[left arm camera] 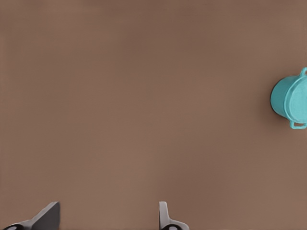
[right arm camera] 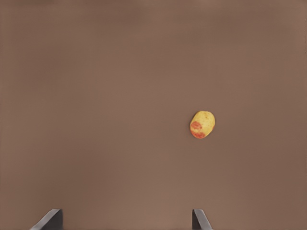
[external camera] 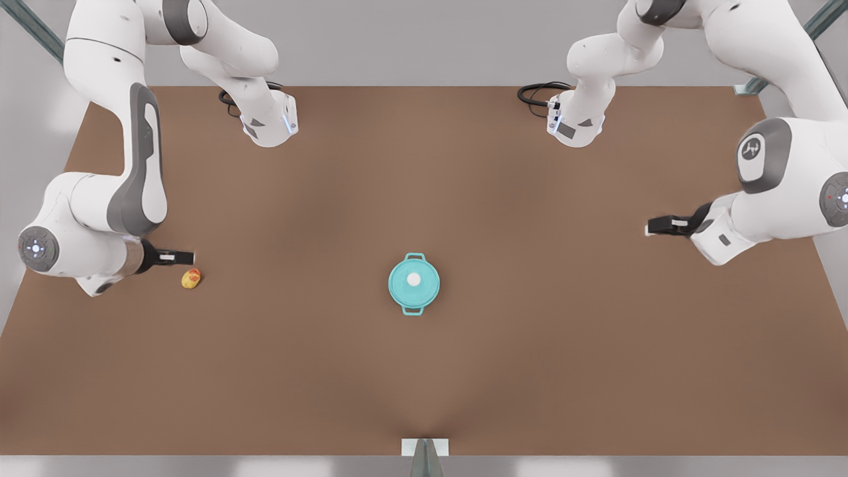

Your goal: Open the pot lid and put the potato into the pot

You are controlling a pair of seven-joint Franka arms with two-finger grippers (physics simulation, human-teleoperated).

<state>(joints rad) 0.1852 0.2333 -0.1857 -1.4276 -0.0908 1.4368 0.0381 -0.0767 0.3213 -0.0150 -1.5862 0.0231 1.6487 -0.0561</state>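
Front view: pot (external camera: 414,286) sits mid-table (external camera: 424,371), pot lid (external camera: 413,281) closed on it, white knob centred. Potato (external camera: 191,278) lies on the table at the front view's left, well apart from the pot. Right gripper (external camera: 189,256) hangs just above the potato, holding nothing. Left gripper (external camera: 650,226) hangs at the front view's right, well away from the pot.

Left wrist view: fingers (left arm camera: 48,216) spread wide, nothing between them; pot at frame edge.

Right wrist view: fingers (right arm camera: 200,219) spread wide, empty; potato on bare table beyond them.
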